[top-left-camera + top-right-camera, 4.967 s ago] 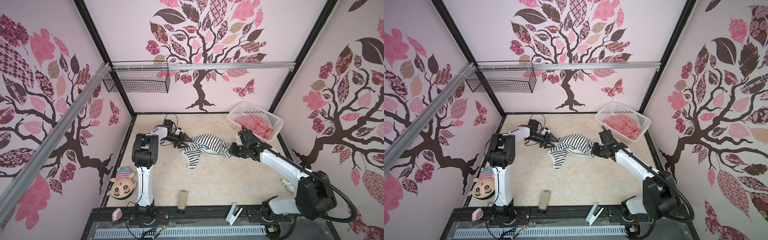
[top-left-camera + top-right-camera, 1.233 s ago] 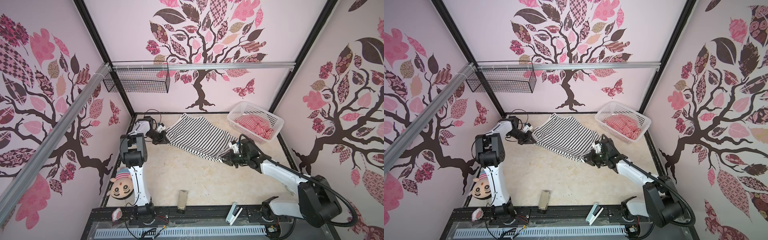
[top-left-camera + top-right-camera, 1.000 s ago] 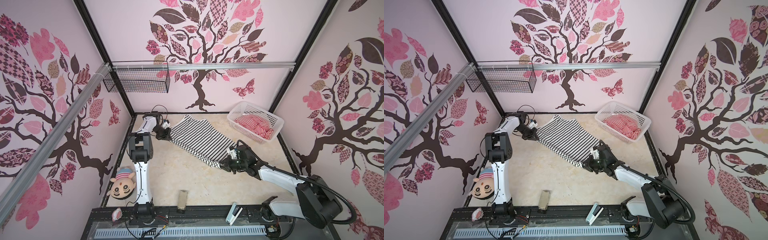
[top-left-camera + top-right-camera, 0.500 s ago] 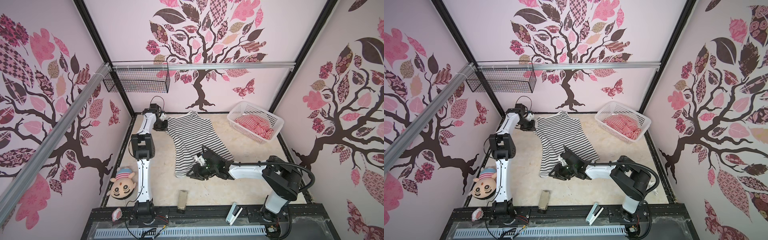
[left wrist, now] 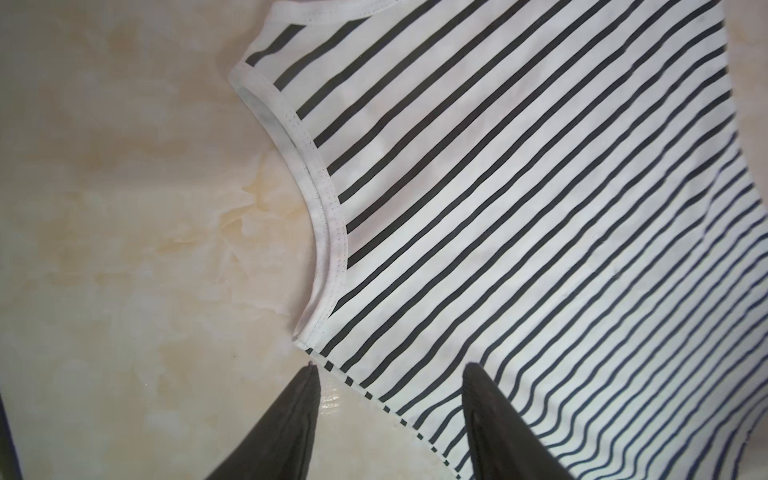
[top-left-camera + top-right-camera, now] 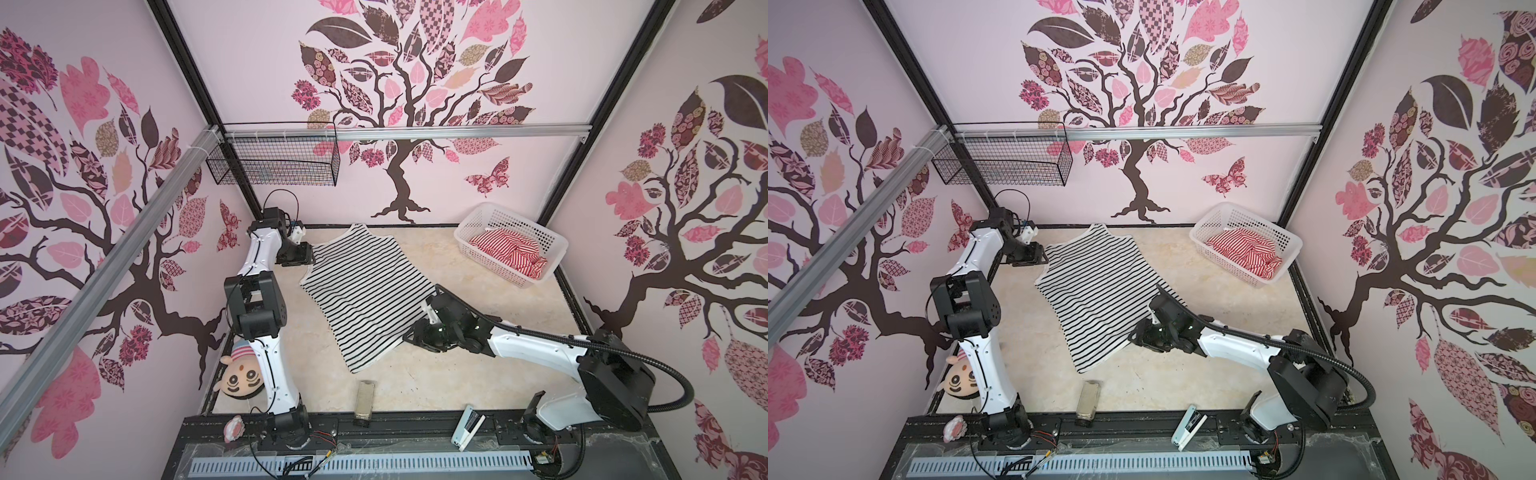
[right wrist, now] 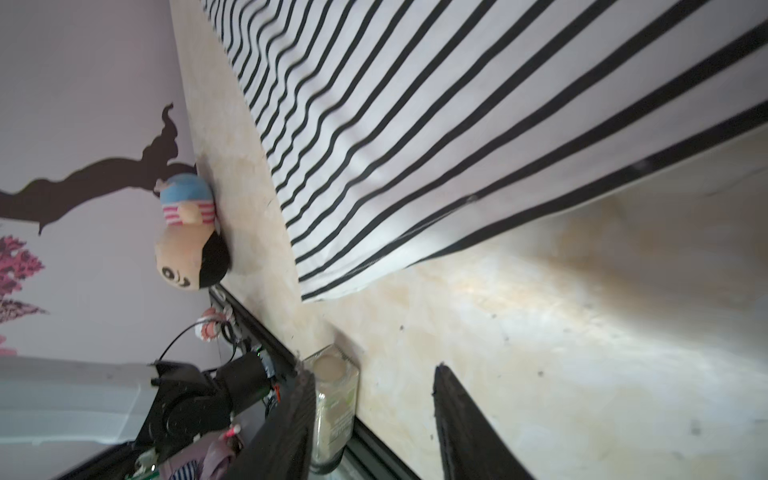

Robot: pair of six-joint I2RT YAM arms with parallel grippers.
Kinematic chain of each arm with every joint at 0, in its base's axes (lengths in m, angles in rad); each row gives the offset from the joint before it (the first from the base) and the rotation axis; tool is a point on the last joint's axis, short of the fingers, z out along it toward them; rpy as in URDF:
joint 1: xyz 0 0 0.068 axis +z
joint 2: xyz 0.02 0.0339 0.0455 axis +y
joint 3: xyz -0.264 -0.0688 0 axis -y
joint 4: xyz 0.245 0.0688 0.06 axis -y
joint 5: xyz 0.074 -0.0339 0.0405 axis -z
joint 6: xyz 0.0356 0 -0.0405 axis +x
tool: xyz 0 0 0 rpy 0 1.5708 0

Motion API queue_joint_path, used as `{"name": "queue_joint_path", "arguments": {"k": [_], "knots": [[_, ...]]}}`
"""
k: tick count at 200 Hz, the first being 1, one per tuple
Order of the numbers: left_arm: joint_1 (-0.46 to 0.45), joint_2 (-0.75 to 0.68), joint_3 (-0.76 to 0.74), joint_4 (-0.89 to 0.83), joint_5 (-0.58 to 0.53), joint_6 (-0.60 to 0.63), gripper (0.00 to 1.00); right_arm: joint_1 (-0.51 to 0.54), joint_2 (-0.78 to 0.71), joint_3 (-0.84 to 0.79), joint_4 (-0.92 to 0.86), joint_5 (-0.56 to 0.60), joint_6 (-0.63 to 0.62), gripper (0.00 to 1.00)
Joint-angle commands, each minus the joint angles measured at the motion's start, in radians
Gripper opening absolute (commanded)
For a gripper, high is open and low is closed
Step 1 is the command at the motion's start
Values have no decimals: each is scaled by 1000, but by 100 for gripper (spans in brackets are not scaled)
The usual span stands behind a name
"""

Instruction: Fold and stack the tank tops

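The black-and-white tank top (image 6: 365,291) (image 6: 1100,295) lies spread flat on the beige table, neck toward the back wall and hem toward the front. My left gripper (image 6: 309,259) (image 6: 1044,257) (image 5: 390,368) is open beside its armhole, one finger over the cloth's side edge and gripping nothing. My right gripper (image 6: 409,334) (image 6: 1136,334) (image 7: 374,368) is open just off the middle of the hem, over bare table. The red-and-white tank top (image 6: 509,251) (image 6: 1246,249) lies crumpled in the basket.
The white lattice basket (image 6: 490,264) stands at the back right. A plush doll head (image 6: 241,374) leans by the left arm's base. A glass bottle (image 6: 365,399) lies at the front edge, with a white stapler-like thing (image 6: 467,428) on the front rail.
The black-and-white top, held stretched between both grippers a second ago, was swung round and laid flat. Both grippers have opened and let it go.
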Motion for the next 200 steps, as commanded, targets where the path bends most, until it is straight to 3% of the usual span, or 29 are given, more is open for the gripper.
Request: {"name": "queue_joint_path", "arguments": {"k": [1, 19, 30, 68, 105, 162, 200], "knots": [[-5, -22, -76, 2, -65, 42, 60, -46, 6, 8, -77, 69, -53, 49], [-22, -106, -199, 58, 80, 44, 60, -70, 70, 72, -94, 84, -78, 49], [-56, -140, -257, 58, 114, 74, 60, -73, 114, 118, -101, 92, -92, 47], [-230, -188, -427, 162, 14, 117, 59, -76, 242, 221, -95, 122, -107, 43], [-307, -154, -449, 163, -18, 119, 59, -104, 335, 230, -101, 124, -111, 43], [-360, -177, -559, 119, -57, 212, 58, -276, 351, 187, -141, 106, -201, 46], [-459, -211, -670, 107, -110, 269, 58, -416, 417, 262, -194, 59, -269, 47]]}}
